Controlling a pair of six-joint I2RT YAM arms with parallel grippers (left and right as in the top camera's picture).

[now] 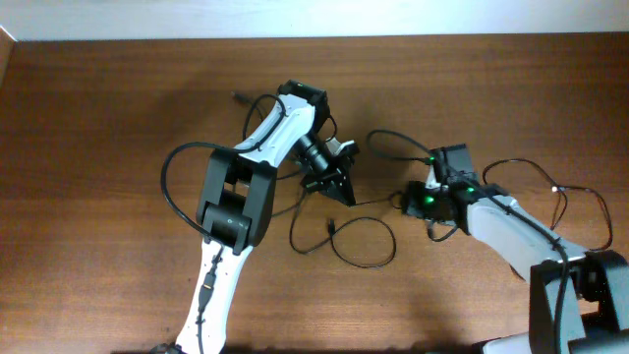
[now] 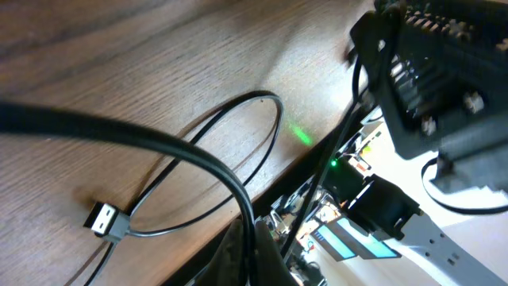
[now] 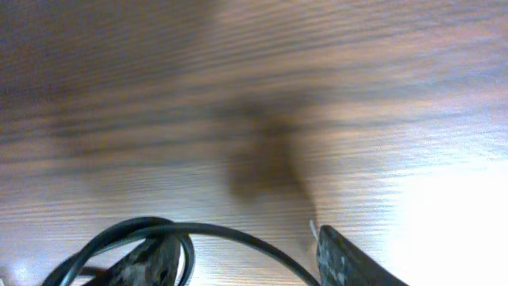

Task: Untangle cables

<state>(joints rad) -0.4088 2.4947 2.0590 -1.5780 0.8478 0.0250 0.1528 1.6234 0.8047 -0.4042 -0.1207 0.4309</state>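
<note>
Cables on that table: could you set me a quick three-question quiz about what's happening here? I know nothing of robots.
1. True or false: the USB plug lies on the wooden table, with nothing gripping it.
2. In the right wrist view, a cable runs: A) across the gap between the right gripper's spread fingers; B) through a metal ring; C) round a cup.
3. Fill in: the small lights on the right arm glow ____.

Key: 1 true; 2 A; 3 green.

White arm links (image 1: 211, 285), black joints (image 1: 236, 197), green lights (image 1: 429, 201)
</note>
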